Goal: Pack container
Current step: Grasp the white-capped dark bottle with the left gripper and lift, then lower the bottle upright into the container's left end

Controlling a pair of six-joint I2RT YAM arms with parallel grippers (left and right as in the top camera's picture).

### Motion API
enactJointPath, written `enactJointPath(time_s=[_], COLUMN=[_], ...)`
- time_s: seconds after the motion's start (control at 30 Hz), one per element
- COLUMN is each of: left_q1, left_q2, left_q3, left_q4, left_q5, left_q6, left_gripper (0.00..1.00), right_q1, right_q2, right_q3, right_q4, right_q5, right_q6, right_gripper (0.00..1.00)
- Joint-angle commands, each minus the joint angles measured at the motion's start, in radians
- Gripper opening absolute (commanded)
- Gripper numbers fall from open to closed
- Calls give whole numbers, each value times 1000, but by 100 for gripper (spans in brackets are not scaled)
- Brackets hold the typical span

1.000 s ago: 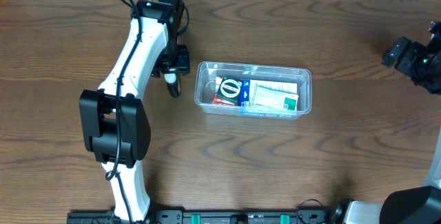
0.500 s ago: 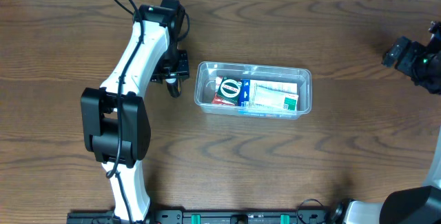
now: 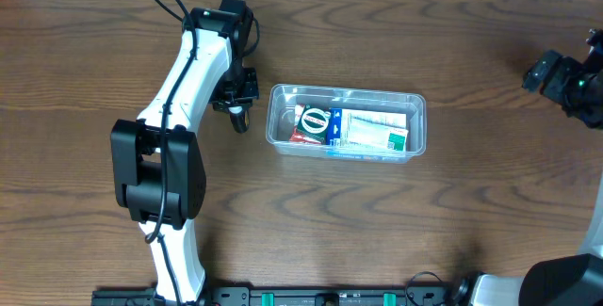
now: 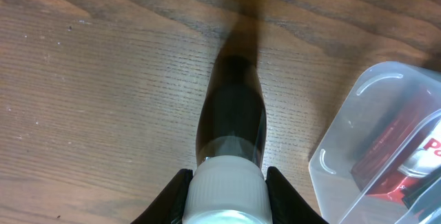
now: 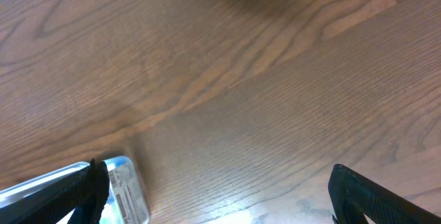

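At the container's (image 3: 347,90) nine o'clock the left jaws clamped a dark, white-capped bottle (image 4: 231,114), while the right jaws stood wide apart.

The counter (image 3: 377,231) is brown wood with a clear grain, smooth and mostly matt. The container (image 3: 420,122) is thin, clear plastic, glossy, with bright reflections on its rounded corners. The packets (image 3: 372,129) inside it have a printed, lightly glossy surface, but I cannot tell if it is paper or foil. The bottle (image 4: 232,114) just to its left has a dark, see-through, shiny body and a white cap (image 4: 225,193) of smooth, matt plastic, and the left arm (image 3: 193,66) has a smooth white plastic shell with black matt joints.
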Motion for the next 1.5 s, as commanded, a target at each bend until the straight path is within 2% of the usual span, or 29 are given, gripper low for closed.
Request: enactJointPath(time_s=[0.0,0.3,0.6,0.9,1.17,1.47], left_q1=[1,1,-25,-151,-267,-285], left_q2=[12,-51,-278,-459,-405,-264], left_q3=[-8,27,50,50,40,39], left_q4=[4,-1,14,18,21,18], left_q5=[-3,-3,91,101,70,35], left_q6=[0,0,30,29,-2,-31], left_gripper=[13,13,13,13,13,13], right_q1=[-1,-1,-1,-1,-1,-1], right_q2=[-5,-5,-5,-5,-5,-5], right_q3=[2,2,2,2,2,2], right_q4=[0,-1,0,0,0,0], right_q5=[0,0,0,0,0,0], right_q6=[10,10,10,10,10,10], right_gripper=[99,99,99,99,99,99])
